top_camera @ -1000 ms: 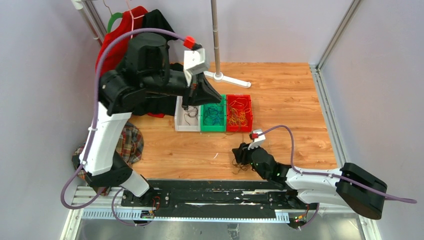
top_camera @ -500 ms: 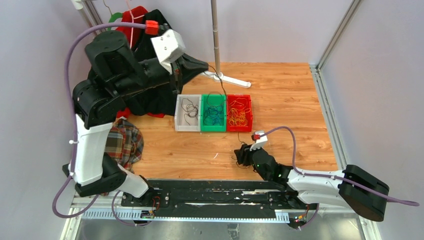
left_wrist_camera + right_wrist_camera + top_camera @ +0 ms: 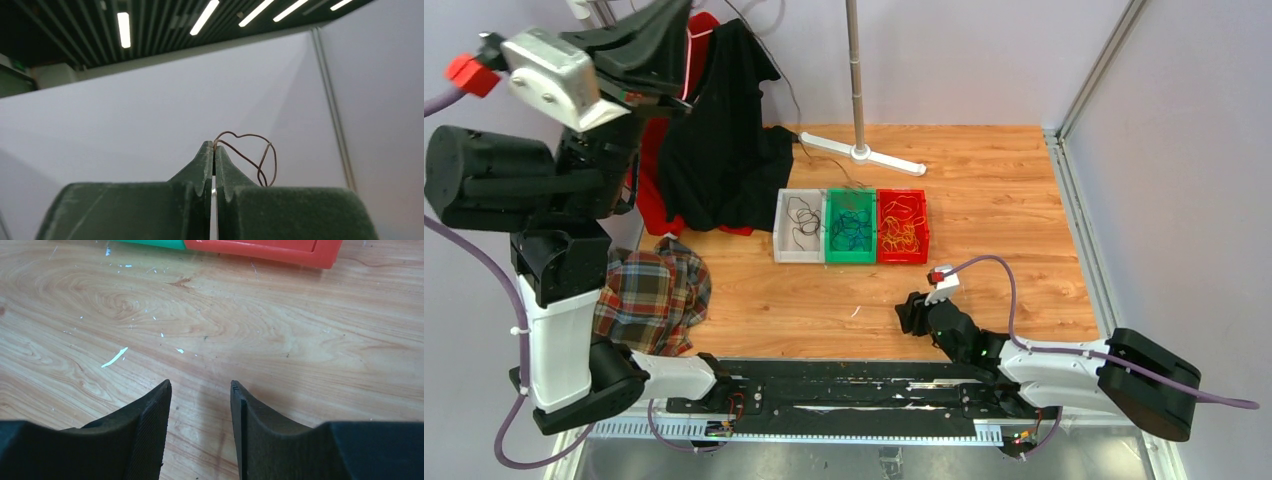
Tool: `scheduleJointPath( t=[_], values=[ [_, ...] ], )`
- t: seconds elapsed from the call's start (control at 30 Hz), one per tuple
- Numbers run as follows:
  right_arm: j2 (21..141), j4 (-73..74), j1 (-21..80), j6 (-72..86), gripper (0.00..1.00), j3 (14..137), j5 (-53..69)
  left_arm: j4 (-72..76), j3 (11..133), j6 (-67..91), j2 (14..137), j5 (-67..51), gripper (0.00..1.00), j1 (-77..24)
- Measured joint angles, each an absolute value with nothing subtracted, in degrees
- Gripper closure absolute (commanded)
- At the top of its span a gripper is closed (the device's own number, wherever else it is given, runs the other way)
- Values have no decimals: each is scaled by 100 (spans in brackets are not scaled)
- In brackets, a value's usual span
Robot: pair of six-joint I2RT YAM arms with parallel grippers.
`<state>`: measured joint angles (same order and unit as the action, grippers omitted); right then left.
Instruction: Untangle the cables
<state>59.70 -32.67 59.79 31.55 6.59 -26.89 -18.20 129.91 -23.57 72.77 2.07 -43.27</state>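
Up and back swings the left gripper [image 3: 214, 150], pinched shut on a thin brown curly wire [image 3: 247, 134], its strand trailing far below toward the green plastic bin [image 3: 851, 257], which lies ahead of the nearer, half-open, empty right gripper [image 3: 200, 387].

Black, blue, yellow-orange cables [image 3: 852, 228] curled in three bins [image 3: 778, 232]; thin brown loop [image 3: 245, 135] pinched between left jaws.

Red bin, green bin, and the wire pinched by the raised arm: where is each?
red bin [image 3: 902, 257], top external view, on its front wall.
green bin [image 3: 850, 257], top external view, on its front wall.
wire [image 3: 248, 134], left wrist view, top of its loop.
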Motion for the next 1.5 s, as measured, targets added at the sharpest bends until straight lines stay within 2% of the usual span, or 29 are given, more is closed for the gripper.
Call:
scheduleJointPath(
  t=[0.17, 0.27, 0.5, 0.63, 0.83, 1.0, 1.3, 1.5],
  values=[
    [5977, -3205, 5979, 3175, 54, 650, -2648, -1181, 13150, -2613, 7301, 473, 100, -4327],
    [5852, -3094, 5979, 3162, 49, 652, -2606, -1284, 13323, -2615, 7325, 360, 100, -4327],
    [5266, -2628, 5979, 2821, 33, 1157, -2414, -1684, 12849, -2558, 7122, -104, 100, -4327],
    [5205, -2497, 5988, 2462, 31, 1887, -2053, -1951, 12545, -2543, 7006, -316, 100, -4327],
    [5258, -2534, 6119, 2117, 31, 2585, -1389, -2178, 10573, -2545, 6047, -552, 99, -4327],
    [5356, -2536, 6195, 2018, 34, 2679, -1037, -2362, 9094, -2495, 5452, -760, 100, -4327],
    [5907, -2679, 6202, 2047, 45, 2373, -1111, -2834, 8099, -2228, 5389, -1295, 100, -4327],
    [6606, -2746, 6200, 2134, 47, 2088, -1160, -3343, 7684, -2429, 5258, -1288, 100, -4327]
  ],
)
